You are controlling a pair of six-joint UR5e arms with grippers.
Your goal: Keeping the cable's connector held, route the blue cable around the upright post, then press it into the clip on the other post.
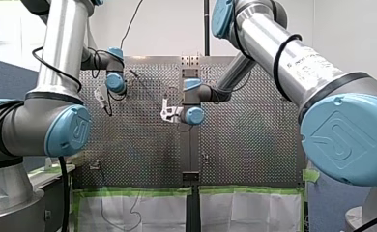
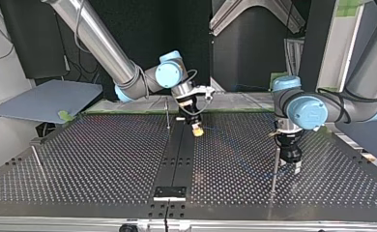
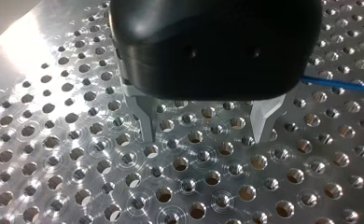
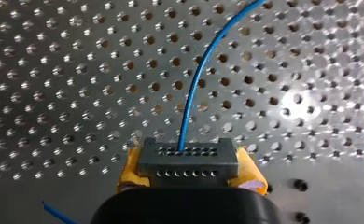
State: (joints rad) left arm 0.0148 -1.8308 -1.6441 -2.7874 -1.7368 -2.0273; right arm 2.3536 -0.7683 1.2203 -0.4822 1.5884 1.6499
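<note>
Connector [image 4: 188, 163] — in right fingers [image 4: 129, 170], mid table [image 4: 77, 70]

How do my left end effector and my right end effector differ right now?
My left end effector has bare metal fingers, the right end effector yellow pads. The left is open and empty; the right is shut on the grey rectangular connector of the thin blue cable. Both sit low over the perforated metal table.

Perforated metal table [image 2: 104, 159], black centre strip [image 2: 179, 150]; thin post [image 2: 275, 169] upright on it; blue cable [image 3: 339, 85] across surface
</note>
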